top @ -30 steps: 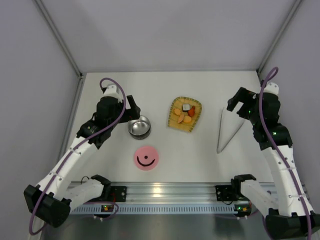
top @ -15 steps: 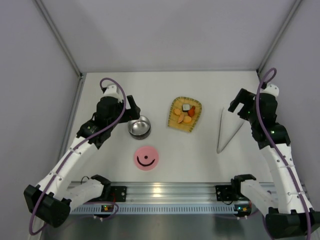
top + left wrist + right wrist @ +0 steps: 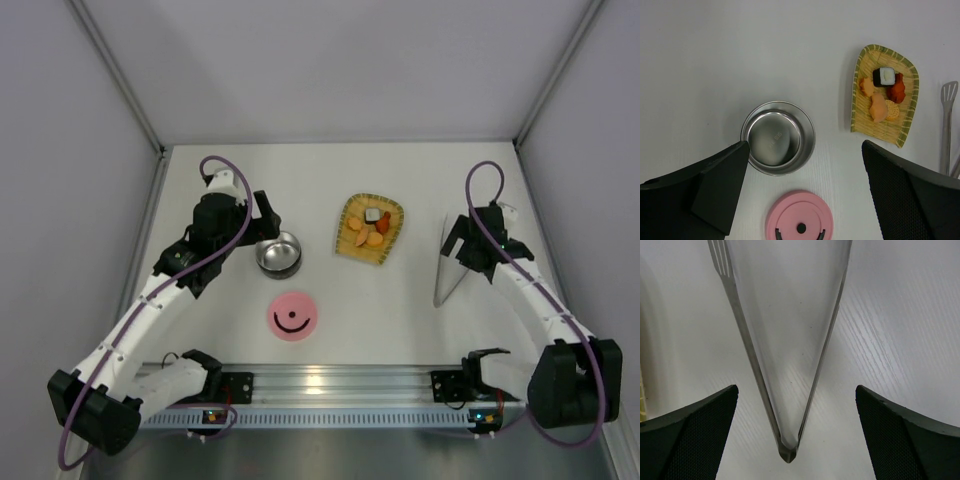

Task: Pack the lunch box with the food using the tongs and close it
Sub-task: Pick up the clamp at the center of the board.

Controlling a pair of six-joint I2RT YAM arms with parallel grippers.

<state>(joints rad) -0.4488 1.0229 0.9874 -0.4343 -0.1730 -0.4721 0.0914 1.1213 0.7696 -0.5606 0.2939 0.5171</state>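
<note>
While I watch from above, my left gripper point(image 3: 263, 214) hangs spread wide, holding nothing, just behind the steel bowl point(image 3: 279, 254). The pink lid point(image 3: 293, 316) lies apart from the bowl, nearer the arm bases. The yellow tray point(image 3: 343, 240) carrying the food point(image 3: 368, 230) sits to the bowl's right. My right gripper point(image 3: 457, 240) is over the tongs point(image 3: 446, 285), which lie flat on the table point(image 3: 400, 170) right of the tray.

From the left wrist, the bowl point(image 3: 778, 137) shows between my parted fingers point(image 3: 705, 190), the lid point(image 3: 799, 220) beside it. Every piece of food point(image 3: 879, 106) rests on the tray point(image 3: 856, 105).

From the right wrist, the tongs point(image 3: 747, 350) form a V whose joined end sits between my wide-set fingers point(image 3: 690, 440), and neither finger touches them.
</note>
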